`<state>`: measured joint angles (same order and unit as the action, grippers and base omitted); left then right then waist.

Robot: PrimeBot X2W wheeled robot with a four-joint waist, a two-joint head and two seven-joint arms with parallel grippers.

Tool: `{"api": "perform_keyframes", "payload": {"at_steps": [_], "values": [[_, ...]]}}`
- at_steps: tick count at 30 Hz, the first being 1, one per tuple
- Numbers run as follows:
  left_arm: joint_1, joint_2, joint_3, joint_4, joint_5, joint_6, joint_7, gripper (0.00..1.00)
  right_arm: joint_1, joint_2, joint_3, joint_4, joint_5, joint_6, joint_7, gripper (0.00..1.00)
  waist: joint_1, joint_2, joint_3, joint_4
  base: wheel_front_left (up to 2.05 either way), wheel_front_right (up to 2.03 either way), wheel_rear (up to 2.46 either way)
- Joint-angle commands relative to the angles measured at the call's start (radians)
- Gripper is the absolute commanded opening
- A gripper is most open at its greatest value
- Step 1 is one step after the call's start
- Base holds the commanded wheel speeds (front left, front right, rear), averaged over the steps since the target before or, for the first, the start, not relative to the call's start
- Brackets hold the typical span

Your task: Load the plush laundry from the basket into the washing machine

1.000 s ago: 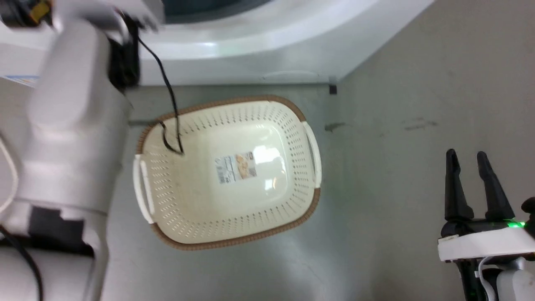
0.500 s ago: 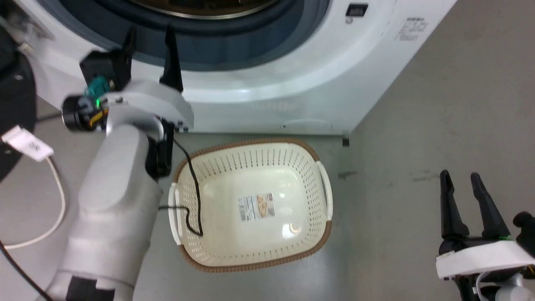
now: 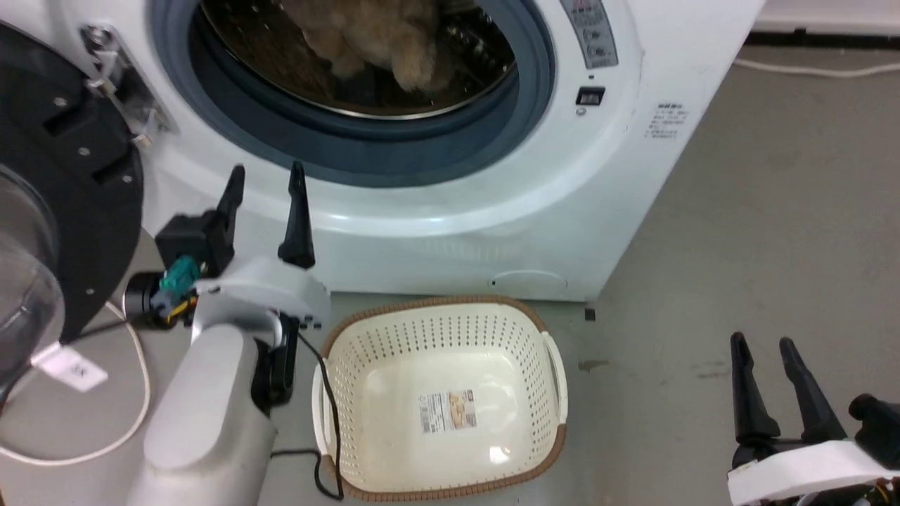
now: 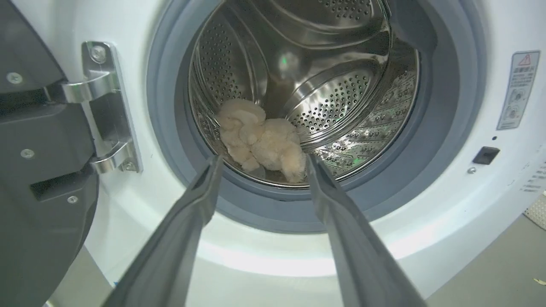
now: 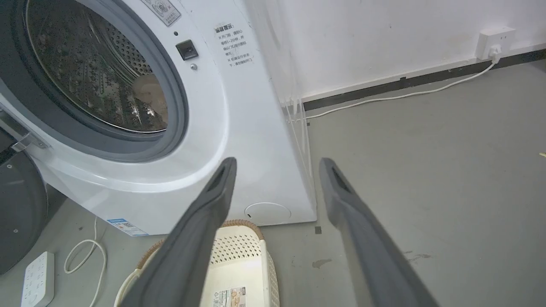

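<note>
The grey floor (image 3: 738, 211) carries the washing machine (image 3: 562, 176), with the basket (image 3: 436, 330) standing just before its front. A white cable (image 3: 145, 393) loops over the floor beside a power strip (image 5: 36, 279).

1. Right gripper (image 5: 277, 164): two dark fingers (image 5: 200, 221) spread apart, nothing between them.
2. Washing machine (image 5: 213, 128): white, upper left, its round opening uncovered.
3. Plush laundry (image 5: 149, 96): a beige patch inside the drum (image 5: 85, 55).
4. Basket (image 5: 236, 245): on the floor (image 5: 426, 170) before the machine, partly behind one finger.
5. Wall socket (image 5: 495, 40): a white cable (image 5: 384, 98) runs along the skirting (image 5: 426, 76).
</note>
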<state>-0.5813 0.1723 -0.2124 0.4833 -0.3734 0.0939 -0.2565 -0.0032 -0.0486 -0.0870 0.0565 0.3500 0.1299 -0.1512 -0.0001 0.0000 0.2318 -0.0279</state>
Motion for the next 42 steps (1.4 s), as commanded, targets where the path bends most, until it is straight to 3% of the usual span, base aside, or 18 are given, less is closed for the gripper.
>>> {"api": "perform_keyframes", "payload": {"at_steps": [1,25,42], "values": [[0.036,0.003,0.003,-0.019,-0.007,0.001,-0.005,1.00,0.016,-0.002,0.003,0.005,0.005,0.001,-0.002,1.00,0.0001,0.0000,-0.032,0.009,0.00,0.00,0.00],[0.465,0.024,-0.004,-0.304,-0.034,0.079,0.054,1.00,0.136,-0.002,0.024,0.025,0.032,0.001,-0.007,1.00,0.0001,0.0000,-0.238,0.025,0.00,0.00,0.00],[0.604,0.047,-0.041,-0.407,-0.036,0.106,0.129,1.00,0.175,-0.002,0.030,-0.004,-0.040,0.001,0.009,1.00,0.0001,0.0000,-0.286,0.035,0.00,0.00,0.00]]}}
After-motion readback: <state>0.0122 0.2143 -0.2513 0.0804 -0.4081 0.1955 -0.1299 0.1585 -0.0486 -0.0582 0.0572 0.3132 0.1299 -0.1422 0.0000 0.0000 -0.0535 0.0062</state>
